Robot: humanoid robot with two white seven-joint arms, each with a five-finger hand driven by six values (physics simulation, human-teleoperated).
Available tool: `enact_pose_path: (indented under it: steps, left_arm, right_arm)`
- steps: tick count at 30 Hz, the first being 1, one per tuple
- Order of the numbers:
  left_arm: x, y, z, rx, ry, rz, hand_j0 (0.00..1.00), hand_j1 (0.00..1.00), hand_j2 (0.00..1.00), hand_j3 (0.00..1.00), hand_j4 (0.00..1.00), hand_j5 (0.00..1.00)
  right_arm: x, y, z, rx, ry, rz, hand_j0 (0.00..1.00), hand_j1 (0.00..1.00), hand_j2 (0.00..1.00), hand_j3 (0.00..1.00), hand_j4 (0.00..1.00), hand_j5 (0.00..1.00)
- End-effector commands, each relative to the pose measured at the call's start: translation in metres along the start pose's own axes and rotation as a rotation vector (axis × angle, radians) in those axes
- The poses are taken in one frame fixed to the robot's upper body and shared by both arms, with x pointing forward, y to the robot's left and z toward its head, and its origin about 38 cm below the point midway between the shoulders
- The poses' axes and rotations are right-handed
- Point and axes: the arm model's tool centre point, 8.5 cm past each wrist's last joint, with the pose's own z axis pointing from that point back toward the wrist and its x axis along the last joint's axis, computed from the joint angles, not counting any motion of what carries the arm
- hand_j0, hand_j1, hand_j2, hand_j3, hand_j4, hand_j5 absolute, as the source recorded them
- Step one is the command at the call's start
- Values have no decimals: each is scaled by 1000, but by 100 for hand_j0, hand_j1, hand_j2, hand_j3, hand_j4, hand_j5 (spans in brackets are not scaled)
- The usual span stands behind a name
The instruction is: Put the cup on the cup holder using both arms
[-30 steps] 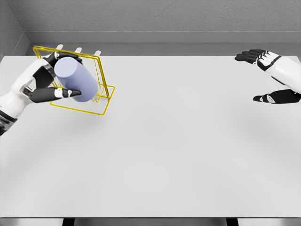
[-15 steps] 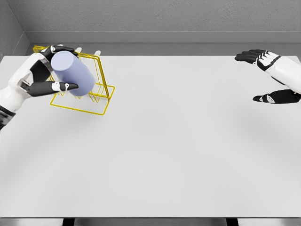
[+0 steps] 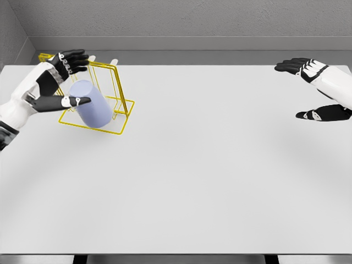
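So compared with half a second back, the cup [image 3: 92,104] has dropped out of the left hand [image 3: 55,82]: earlier it sat high between the thumb and fingers, up by the top bar of the cup holder [image 3: 116,104], and now it's lower, lying tilted on the holder's base frame with its closed end facing up and toward the camera. The left hand's fingers have spread apart, the upper ones stretched along the holder's top rail and the thumb pointing right, its tip just at the cup's upper left edge; I can't tell if it's actually touching, but it's no longer gripping anything. The right hand [image 3: 316,91] hasn't budged, same pose at the far right edge, fingers relaxed and spread, holding nothing, well apart from everything else. Count-wise: one cup, one holder, two hands, one desk [image 3: 209,176]. The cup is a plain smooth cylinder in pale lavender-blue, matte looking. The holder is thin yellow wire, a rectangular base with an upright rectangular frame leaning over it and a couple of whitish pegs poking up behind. Hands are white shells with black finger segments. The desk is a flat light grey slab, no texture, with a rough grey wall behind it.
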Motion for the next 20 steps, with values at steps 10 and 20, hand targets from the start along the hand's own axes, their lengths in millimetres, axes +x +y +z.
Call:
enact_pose_path:
  steps: [10,20]
  left_arm:
    - [13,3,-2,-12,-26,-26,100,100,100,100,100,100]
    - [32,22,54,-18,-133,-137,100,100,100,100,100,100]
  right_arm:
    - [-1,0,0,-4,1,-7,100,100,100,100,100,100]
    - [-1,0,0,-4,1,-7,100,100,100,100,100,100]
